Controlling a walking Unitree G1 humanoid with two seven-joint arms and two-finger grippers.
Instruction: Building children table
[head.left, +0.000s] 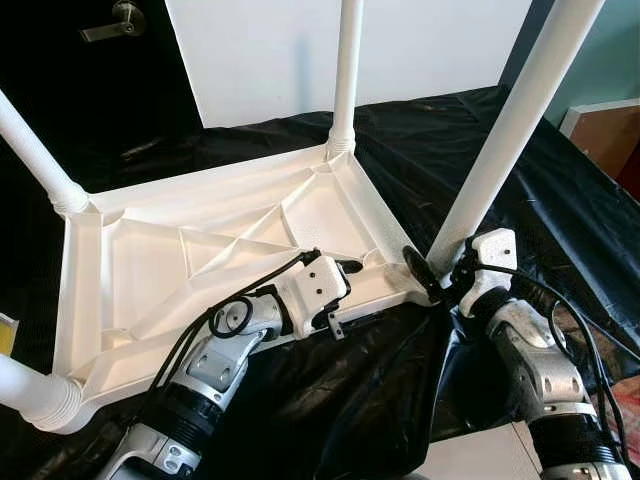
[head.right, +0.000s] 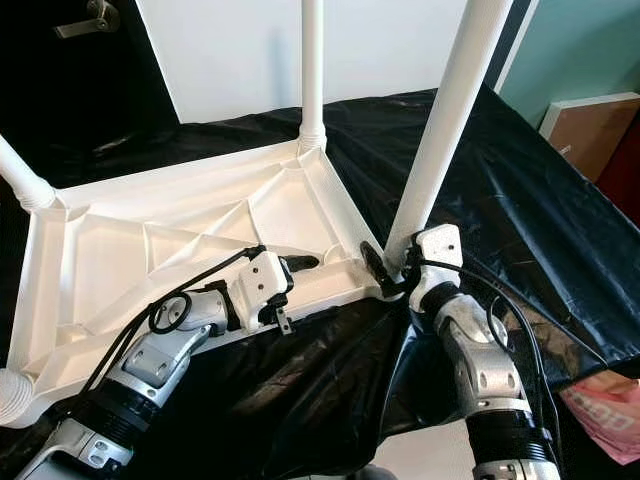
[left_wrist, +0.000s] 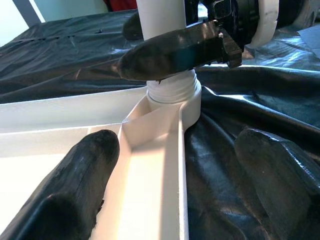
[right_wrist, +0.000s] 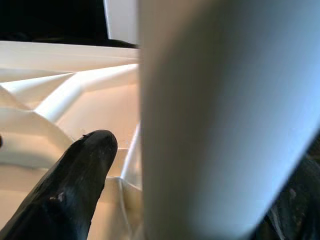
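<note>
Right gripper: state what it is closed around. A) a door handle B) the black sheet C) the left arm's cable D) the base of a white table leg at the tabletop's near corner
D: the right gripper has its black fingers on either side of the white table leg just above its socket in the upturned tabletop; the right wrist view shows the leg between them.

No readable text showing anywhere — no label, brand or number. Pink package (head.right: 610, 415) at lower right edge is carrying faint pale lettering — too blurred and cut off to make out.
</note>
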